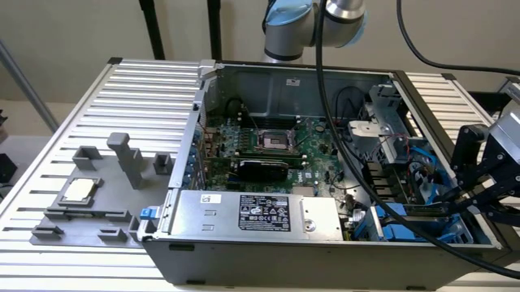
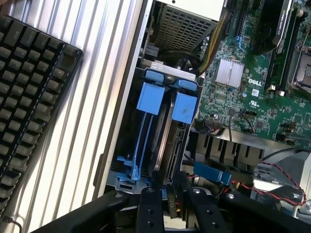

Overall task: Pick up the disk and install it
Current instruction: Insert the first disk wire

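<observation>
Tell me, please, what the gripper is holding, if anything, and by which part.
It cannot be told: the gripper is at the end of the disk in the drive bay, but a grip is unclear.

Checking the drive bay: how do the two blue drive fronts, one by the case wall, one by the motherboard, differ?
The wall-side front is longer, with thin blue rails running from it; the board-side front is shorter, squarer and smudged. Both are blue and sit side by side.

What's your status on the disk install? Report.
Gripper at drive bay. Disk edge-on in bay, directly ahead of gripper. Blue cable close beside.
</observation>
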### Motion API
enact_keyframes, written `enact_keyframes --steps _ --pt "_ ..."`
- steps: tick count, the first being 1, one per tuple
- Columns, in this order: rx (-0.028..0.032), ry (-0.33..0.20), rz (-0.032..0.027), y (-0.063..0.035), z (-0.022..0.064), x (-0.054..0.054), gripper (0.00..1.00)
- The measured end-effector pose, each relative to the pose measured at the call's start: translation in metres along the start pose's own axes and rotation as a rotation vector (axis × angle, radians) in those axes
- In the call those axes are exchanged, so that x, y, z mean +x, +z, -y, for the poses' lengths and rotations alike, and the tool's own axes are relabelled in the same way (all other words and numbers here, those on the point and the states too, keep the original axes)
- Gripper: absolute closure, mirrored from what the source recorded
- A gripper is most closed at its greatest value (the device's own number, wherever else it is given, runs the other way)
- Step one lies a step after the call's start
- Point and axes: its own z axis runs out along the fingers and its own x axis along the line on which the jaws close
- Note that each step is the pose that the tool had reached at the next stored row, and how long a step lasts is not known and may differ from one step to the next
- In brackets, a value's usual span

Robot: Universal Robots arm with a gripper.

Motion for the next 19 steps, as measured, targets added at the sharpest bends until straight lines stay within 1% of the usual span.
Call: enact_keyframes --steps 1,4,6,7,11,15,17,19 --pt "0.0 0.0 0.0 0.0 0.0 0.0 0.76" --pt "0.0 0.0 0.0 0.0 0.0 0.0 0.76" --pt "-0.0001 0.0 0.0001 0.0 0.0 0.0 0.78" --pt "-0.0001 0.0 0.0 0.0 0.0 0.0 0.84" --pt "-0.0001 -0.001 0.0002 -0.0001 -0.0009 -0.001 0.84" --pt "-0.0003 -0.001 -0.0002 -0.0017 -0.0069 -0.003 0.84" --pt "-0.0006 -0.001 -0.0004 -0.0013 -0.0115 -0.005 0.84" --pt "-0.0022 -0.001 -0.0016 -0.0007 -0.0167 -0.007 0.84"
